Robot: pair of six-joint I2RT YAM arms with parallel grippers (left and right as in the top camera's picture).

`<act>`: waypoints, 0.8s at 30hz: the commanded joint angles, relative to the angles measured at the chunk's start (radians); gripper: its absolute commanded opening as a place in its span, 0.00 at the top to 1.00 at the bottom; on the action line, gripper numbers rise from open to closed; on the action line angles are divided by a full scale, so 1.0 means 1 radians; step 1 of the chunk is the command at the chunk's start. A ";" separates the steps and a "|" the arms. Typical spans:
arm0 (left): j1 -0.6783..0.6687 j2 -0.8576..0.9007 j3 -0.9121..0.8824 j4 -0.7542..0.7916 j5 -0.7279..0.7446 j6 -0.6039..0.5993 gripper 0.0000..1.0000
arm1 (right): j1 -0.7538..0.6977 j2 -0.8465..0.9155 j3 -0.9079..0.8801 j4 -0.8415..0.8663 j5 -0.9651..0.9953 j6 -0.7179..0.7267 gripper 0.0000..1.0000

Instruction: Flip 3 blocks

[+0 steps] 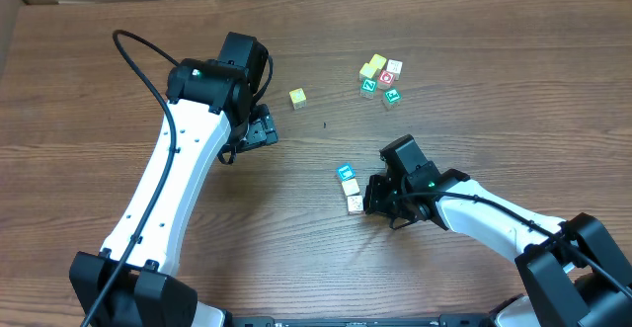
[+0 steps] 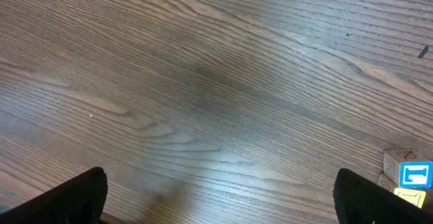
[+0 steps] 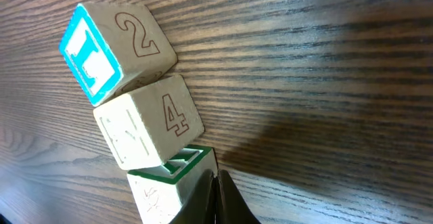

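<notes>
Three blocks are lying in a short touching row near the middle of the table. They are the teal-faced block showing a 2, the cream block showing a 4, and the end block with a green-framed face. The right gripper is sitting low beside that end block, its two fingers pressed together and gripping none of the three, with the tips right against the block's side. The left gripper is hovering well apart to the left over the wood, its two fingers spread wide. One lone yellow block is lying between the left gripper and a far cluster of six more blocks: two yellow, one showing red, one white, two showing green.
</notes>
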 commanded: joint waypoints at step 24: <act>-0.005 0.009 -0.004 0.001 -0.018 -0.013 0.00 | -0.145 0.027 0.466 -0.337 0.078 -0.275 0.96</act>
